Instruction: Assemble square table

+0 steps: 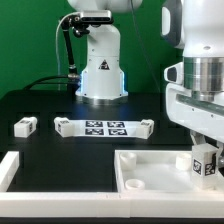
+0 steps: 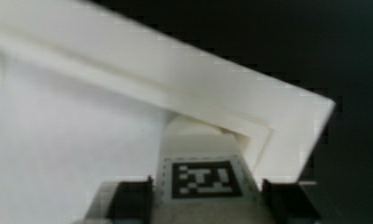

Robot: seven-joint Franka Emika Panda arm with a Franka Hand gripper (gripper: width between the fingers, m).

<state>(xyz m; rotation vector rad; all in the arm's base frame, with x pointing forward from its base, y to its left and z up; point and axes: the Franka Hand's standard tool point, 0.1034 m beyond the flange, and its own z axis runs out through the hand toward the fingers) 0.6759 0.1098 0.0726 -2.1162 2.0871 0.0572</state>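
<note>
The square table panel [image 1: 150, 170] is a large white plastic square with a shallow recessed face, lying at the front right in the exterior view. My gripper [image 1: 205, 168] is shut on a short white tagged leg [image 1: 204, 158] and holds it upright over the panel's right part. In the wrist view the leg [image 2: 204, 178] sits between the two dark fingers [image 2: 133, 197], with my gripper [image 2: 204, 203] just above the panel [image 2: 76, 120] near one raised corner. Whether the leg touches the panel is hidden.
The marker board [image 1: 103, 127] lies mid-table in front of the robot base [image 1: 100, 75]. Another loose white leg [image 1: 25, 125] lies at the exterior view's left. A white border bar [image 1: 10, 168] runs along the front left.
</note>
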